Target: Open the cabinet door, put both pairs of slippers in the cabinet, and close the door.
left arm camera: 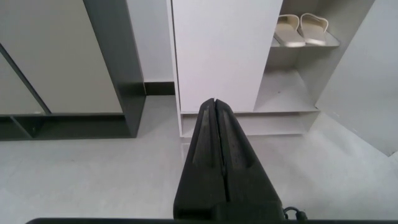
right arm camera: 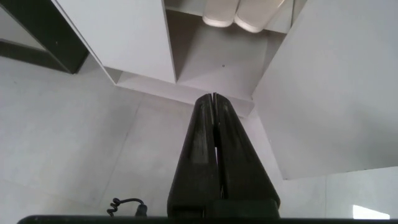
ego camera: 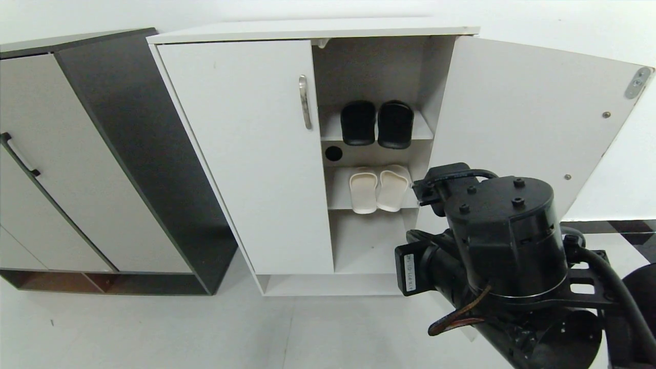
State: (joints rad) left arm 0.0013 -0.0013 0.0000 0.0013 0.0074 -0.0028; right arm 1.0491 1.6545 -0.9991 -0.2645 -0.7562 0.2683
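left gripper (left arm camera: 214, 106) fingers pressed together, holding nothing, above the pale floor before the white wooden cabinet (ego camera: 307, 32). right gripper (right arm camera: 214, 99) fingers likewise together, empty, near the open right door (ego camera: 528, 118). black slippers (ego camera: 376, 123) lie on the upper shelf and white slippers (ego camera: 379, 188) on the middle, each pair side by side, long axes front-to-back.

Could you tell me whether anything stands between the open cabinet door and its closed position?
Probably yes: the right gripper, shut, hangs before the opening on the inner side of the open door, so it seems to lie in its swing path. The black slippers and white slippers sit on shelves inside.
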